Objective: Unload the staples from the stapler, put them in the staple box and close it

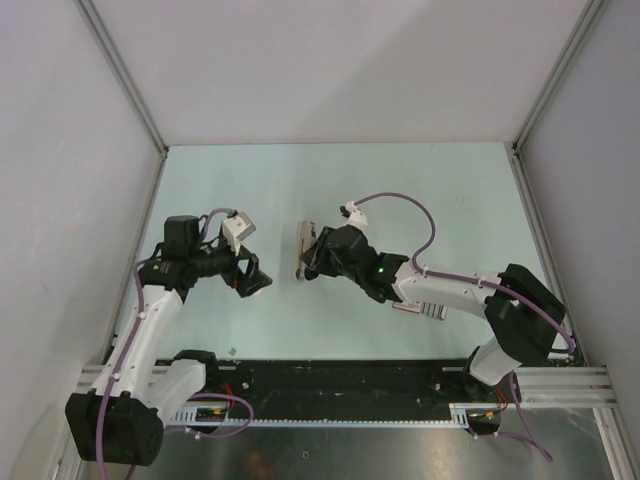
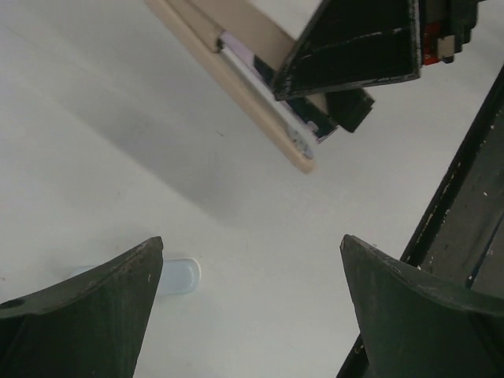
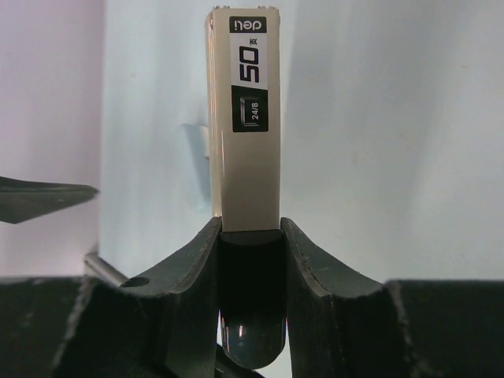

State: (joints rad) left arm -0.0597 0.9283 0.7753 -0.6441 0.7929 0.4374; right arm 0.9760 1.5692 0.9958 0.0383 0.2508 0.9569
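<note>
Right hand (image 3: 250,234) clamps the stapler (image 3: 246,118) midway between the tabletop's (image 1: 420,190) side edges, so I'd hold steady and bring my wide-apart left hand (image 2: 252,244) squarely onto its free end.

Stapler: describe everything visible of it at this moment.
The stapler is slim and elongated, with a beige body that looks plastic, black parts and a black-and-white label reading 50 and 24/8. The right gripper is shut on one end; the rest juts out past it. It seems held above the table, casting a shadow there.
</note>
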